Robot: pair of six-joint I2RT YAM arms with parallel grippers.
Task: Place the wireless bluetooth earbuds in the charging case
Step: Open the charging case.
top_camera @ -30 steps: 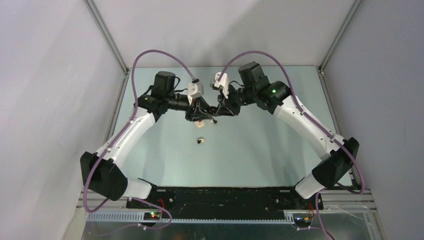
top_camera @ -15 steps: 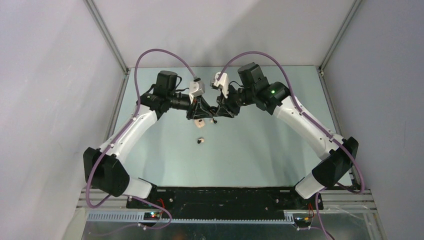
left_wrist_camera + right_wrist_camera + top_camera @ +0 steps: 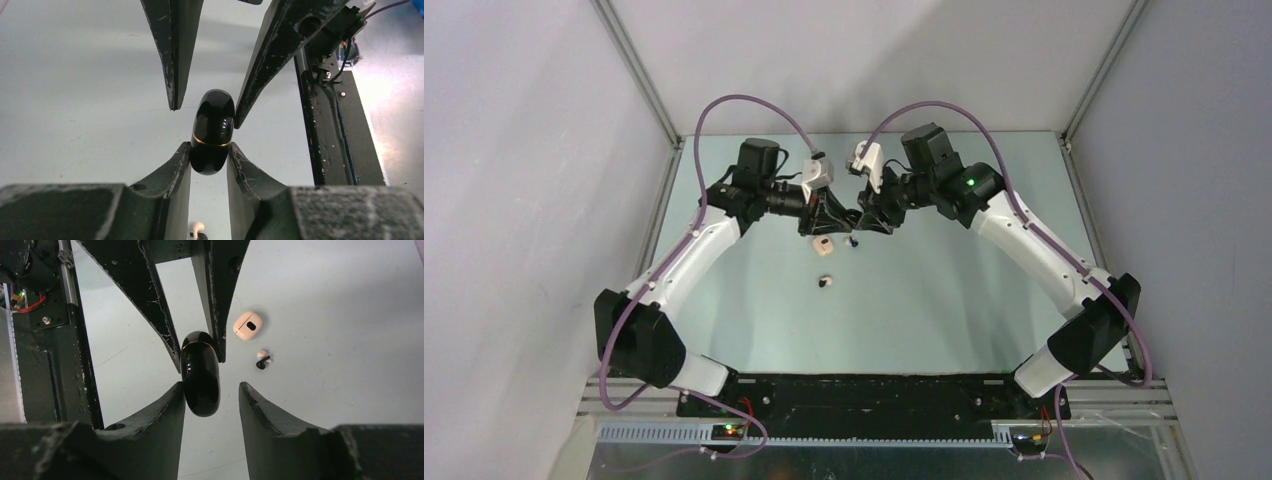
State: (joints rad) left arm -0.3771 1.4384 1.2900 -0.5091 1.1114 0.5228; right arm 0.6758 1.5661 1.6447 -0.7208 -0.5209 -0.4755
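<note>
My left gripper (image 3: pixel 209 150) is shut on a glossy black oval case with a thin gold band, and holds it above the table. My right gripper (image 3: pixel 210 390) is open around the same black case. Its left finger is at the bud and its right finger stands apart. The beige charging case (image 3: pixel 823 243) with a dark dot lies on the table just below both grippers; it also shows in the right wrist view (image 3: pixel 248 325). The pale earbud (image 3: pixel 825 281) with a dark tip lies near it (image 3: pixel 262 360).
Both arms meet tip to tip over the far middle of the pale green table (image 3: pixel 944 300). The black base rail (image 3: pixel 874 392) runs along the near edge. Grey walls and aluminium posts (image 3: pixel 639 70) close in the sides and back.
The left arm has shifted slightly and the two grippers have stayed at about the same height. The beige case now shows in full below them. The pale earbud has not moved.
</note>
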